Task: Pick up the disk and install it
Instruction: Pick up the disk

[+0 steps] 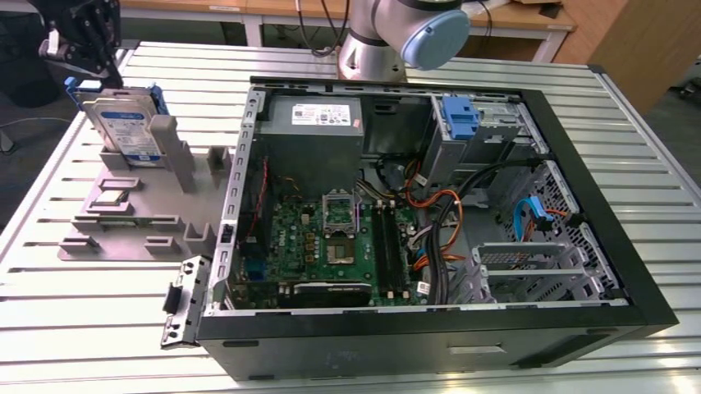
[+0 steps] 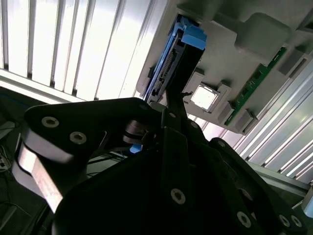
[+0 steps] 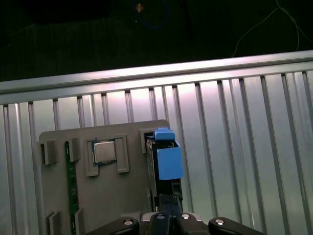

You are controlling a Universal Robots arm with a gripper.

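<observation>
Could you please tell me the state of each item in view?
Disk: upright in the grey holder, not installed.
Gripper: just above the disk.
Computer case: lying on its side, open.
Chip: flat in a holder pocket.
Memory stick: on edge in a holder slot.

Figure: robotics laboratory bench. A ribbed aluminium table (image 1: pixel 98 328) carries an opened desktop computer case (image 1: pixel 438 345), a grey parts holder (image 1: pixel 164 201) and the base of a robot arm (image 1: pixel 378 49). Wooden workbenches (image 1: pixel 526 18) stand behind.
</observation>
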